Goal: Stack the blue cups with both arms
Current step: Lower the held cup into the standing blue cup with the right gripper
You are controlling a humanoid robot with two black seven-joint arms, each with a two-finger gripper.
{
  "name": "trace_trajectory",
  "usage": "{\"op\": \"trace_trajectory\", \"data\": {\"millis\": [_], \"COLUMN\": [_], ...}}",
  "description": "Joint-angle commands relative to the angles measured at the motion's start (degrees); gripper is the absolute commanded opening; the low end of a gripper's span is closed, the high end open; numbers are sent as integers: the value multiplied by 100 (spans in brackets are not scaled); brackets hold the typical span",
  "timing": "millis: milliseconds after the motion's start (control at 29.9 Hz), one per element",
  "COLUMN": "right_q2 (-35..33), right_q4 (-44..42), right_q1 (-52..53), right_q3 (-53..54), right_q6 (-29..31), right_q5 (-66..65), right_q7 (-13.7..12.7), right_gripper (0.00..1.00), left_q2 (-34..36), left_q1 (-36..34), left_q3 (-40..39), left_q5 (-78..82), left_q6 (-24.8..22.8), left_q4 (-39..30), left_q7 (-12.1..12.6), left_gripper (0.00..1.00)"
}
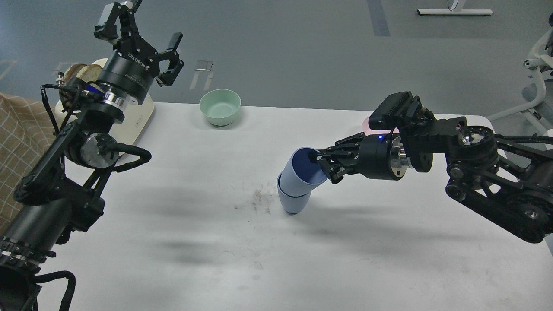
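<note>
Behind the blue cups (298,181), held by right fingers (323,166), green bowl (220,106); left fingers (142,45) wide.

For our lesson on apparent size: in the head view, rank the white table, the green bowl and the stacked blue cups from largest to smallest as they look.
1. White table, by far the largest.
2. Stacked blue cups, with the right gripper at the upper cup's rim.
3. Green bowl, though it sits farther from the camera, so its true size against the cups is unsure.

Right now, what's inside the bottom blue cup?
The other blue cup, tilted, nested in the bottom blue cup. The right gripper grips its rim. Its base is hidden.
</note>
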Motion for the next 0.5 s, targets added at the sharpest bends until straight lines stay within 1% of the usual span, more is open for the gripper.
{"op": "trace_trajectory", "data": {"millis": [0,167,234,334,468], "right_q2": [22,57,57,57,66], "right_q4": [-12,-55,-56,-56,-38], "right_q1": [-1,-27,-89,-98,-142], "right_q3": [-2,-11,-2,-2,16], "right_q6": [0,0,0,0,0], "right_q5": [-1,-1,-1,-1,8], "right_q7": [-10,-80,-98,-98,-98], "right_gripper": [0,3,6,8,18], "left_q2": [-1,-1,-1,8,-1], "left_q1": [-6,-6,-6,3,-15], "left_q3": [0,0,0,0,0], "left_q5": [0,0,0,0,0], "left_q6": [-2,-2,-2,-2,-2], "left_q4": [9,9,9,9,9], "left_q7": [-8,-8,-8,0,0], "left_gripper": [98,98,98,98,98]}}
